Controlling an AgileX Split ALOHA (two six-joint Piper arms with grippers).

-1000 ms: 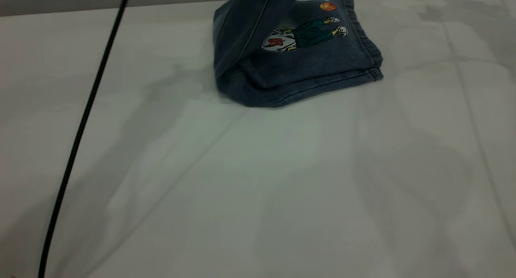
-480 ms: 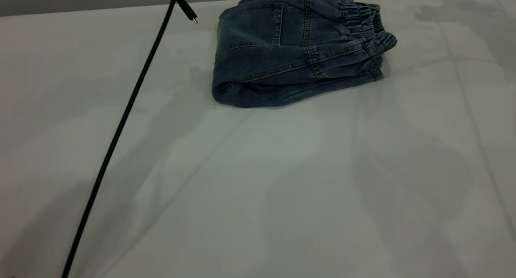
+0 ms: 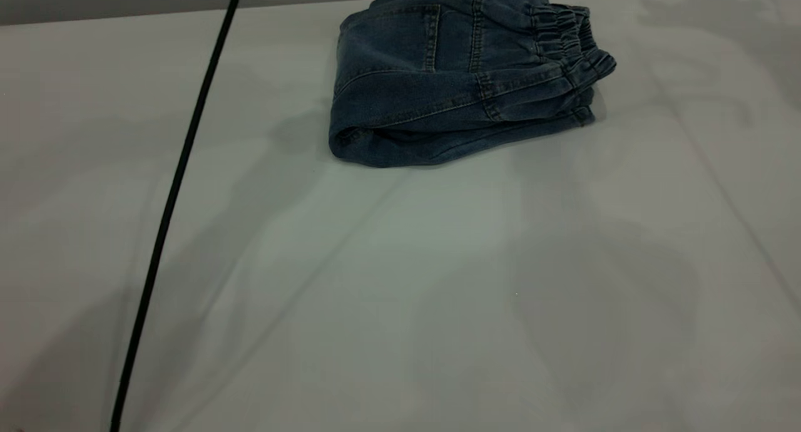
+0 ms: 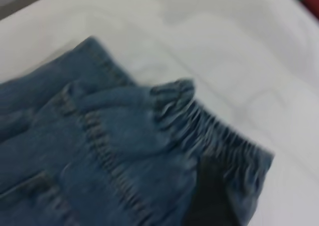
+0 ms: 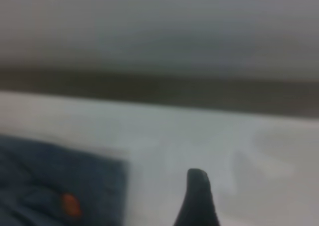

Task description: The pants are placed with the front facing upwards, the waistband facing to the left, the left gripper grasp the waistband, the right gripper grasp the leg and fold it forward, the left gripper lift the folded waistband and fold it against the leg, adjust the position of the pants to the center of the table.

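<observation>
The pants [image 3: 450, 75] lie folded in a compact bundle at the far middle of the table [image 3: 400, 282], back patch pocket up. The waistband [image 3: 566, 34] rests on top at the bundle's right end, over the leg hems. Neither gripper shows in the exterior view. In the left wrist view the ruched waistband [image 4: 219, 136] and denim fill the lower left of the picture, and a dark blurred part of my left gripper [image 4: 209, 198] lies over the band. In the right wrist view a black tip of my right gripper [image 5: 198, 198] hovers above bare table, beside a corner of the pants [image 5: 55, 191] with an orange print spot.
A black cable [image 3: 175, 188] hangs slanting across the left of the table, from the top edge down to the near edge. The white table top has long thin shadows. The far table edge [image 3: 125, 15] runs just behind the pants.
A second ago the waistband half was swinging over, with the cartoon print showing. It now lies flat on the legs. The cable has swung right since, and its loose end is out of view.
</observation>
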